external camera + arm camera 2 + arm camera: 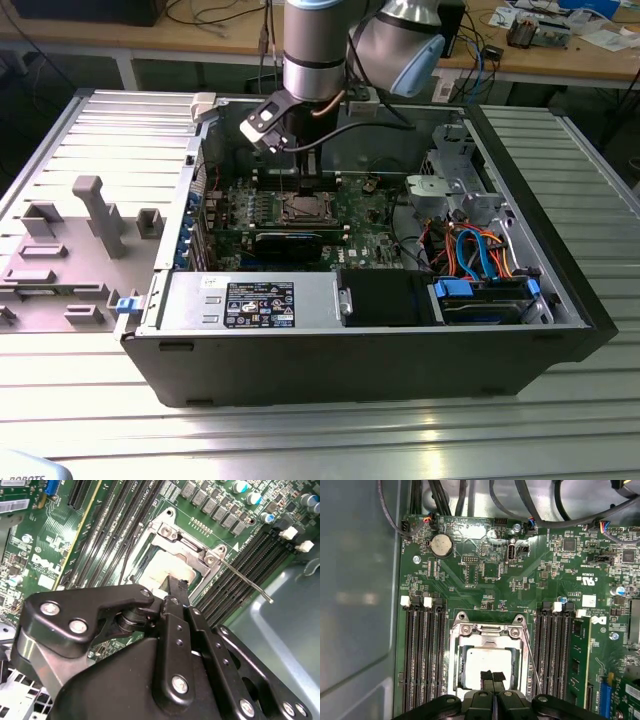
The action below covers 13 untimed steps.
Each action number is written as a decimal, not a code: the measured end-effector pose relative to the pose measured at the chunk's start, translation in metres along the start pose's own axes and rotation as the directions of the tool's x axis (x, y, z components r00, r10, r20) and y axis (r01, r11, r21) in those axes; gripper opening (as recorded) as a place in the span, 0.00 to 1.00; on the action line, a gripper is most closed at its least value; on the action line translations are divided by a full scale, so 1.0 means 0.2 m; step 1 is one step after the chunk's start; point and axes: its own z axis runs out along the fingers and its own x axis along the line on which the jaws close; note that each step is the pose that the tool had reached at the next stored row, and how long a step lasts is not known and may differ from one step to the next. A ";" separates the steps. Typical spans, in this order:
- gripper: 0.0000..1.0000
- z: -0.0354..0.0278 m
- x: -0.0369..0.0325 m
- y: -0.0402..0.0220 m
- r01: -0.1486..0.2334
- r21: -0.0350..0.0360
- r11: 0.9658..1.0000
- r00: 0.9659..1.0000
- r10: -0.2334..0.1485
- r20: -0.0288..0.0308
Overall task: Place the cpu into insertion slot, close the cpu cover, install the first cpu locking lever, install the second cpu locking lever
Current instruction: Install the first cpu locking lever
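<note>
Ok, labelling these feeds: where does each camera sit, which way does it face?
Exterior view: off the arm, looking down into the open computer case; arm and claw show.
First wrist view: on the arm, facing the motherboard squarely; claw tips show.
Second wrist view: on the arm, slanting past the claw's linkage.
Both wrist views share the cpu.

The cpu [487, 659], a flat square chip with a dull silver-grey top, is seen lying level in the socket [456, 680] in the first wrist view. The cpu cover [487, 629], a thin silvery frame plate, is laid flat around it, and the chip is shown through its square window. A thin locking lever [245, 580] is angled away from the socket over the memory slots [235, 592].
</note>
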 end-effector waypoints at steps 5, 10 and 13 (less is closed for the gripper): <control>0.11 -0.040 0.000 0.000 0.000 0.000 1.000 1.000 0.000 0.000; 0.11 -0.051 -0.001 0.000 0.000 0.000 1.000 1.000 0.000 0.000; 0.11 -0.052 -0.001 0.000 0.000 0.000 1.000 1.000 0.000 0.000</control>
